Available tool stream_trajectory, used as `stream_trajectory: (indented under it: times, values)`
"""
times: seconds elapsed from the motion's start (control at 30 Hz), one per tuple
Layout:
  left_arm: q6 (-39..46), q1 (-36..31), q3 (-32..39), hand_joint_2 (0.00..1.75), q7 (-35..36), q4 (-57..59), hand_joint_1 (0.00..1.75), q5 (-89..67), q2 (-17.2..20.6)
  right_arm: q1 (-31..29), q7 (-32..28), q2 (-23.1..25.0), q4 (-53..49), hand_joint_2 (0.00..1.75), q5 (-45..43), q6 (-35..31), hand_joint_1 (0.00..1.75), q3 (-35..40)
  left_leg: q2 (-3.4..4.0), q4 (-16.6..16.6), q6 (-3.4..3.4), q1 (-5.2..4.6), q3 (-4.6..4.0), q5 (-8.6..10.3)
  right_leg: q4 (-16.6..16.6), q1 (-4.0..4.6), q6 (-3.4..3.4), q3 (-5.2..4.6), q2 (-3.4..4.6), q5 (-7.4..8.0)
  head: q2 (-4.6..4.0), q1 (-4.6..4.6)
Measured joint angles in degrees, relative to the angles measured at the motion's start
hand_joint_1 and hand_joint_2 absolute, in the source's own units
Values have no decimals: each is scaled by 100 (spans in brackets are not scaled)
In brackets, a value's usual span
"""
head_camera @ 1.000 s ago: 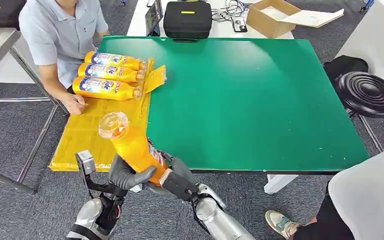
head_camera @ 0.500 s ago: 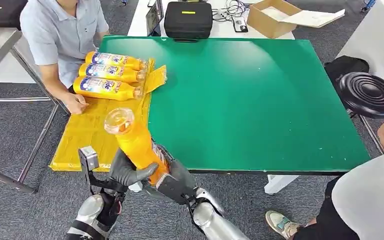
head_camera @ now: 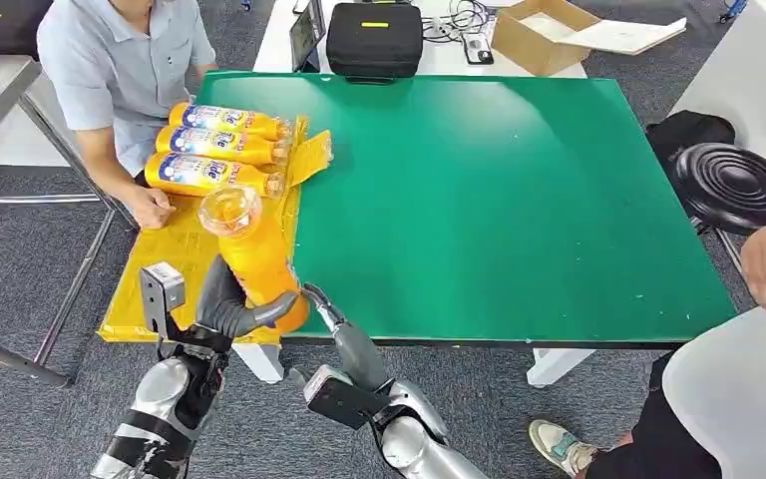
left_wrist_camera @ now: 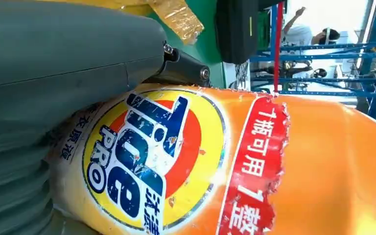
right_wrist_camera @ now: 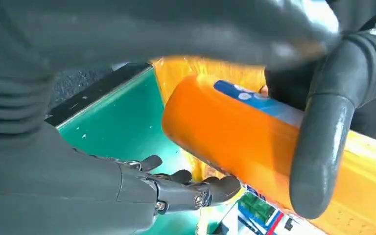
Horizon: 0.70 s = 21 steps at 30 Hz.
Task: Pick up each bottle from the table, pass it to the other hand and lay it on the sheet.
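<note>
Three bottles (head_camera: 214,150) lie on the yellow sheet (head_camera: 165,269); left hand (head_camera: 231,307) grips the fourth bottle (head_camera: 259,269) above it (right hand (head_camera: 334,329) spread, empty).

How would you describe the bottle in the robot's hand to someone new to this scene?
Find the yellow sheet along the green table. Three orange bottles lie there in a row. The fourth bottle is the only one raised, gripped by the left hand.
</note>
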Motion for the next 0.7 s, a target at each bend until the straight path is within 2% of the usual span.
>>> stream_trajectory:
  times: [0.17,0.47,0.63,0.7]
  values:
    - [20,-39,2,175,2,2,175,-7,31,7,0,-20,-39,0,-2,-9,0,28,-1,0,0,0,0,0,0,0,0,0,0,0,0,0]
    - [624,-333,352,175,365,15,175,410,52,-1,0,-33,-24,0,-365,-323,0,107,0,0,0,1,1,1,2,1,0,0,0,1,0,-2]
    - [1888,-585,374,175,164,182,175,-1068,66,-7,0,-35,46,0,-418,-426,0,118,-5,0,0,0,-1,2,1,0,0,-1,-2,1,0,-2]
    - [3153,-974,193,175,306,802,175,-2626,142,-15,0,-16,85,0,-453,-424,0,164,-15,0,1,1,-2,4,2,0,0,0,-4,1,0,4]
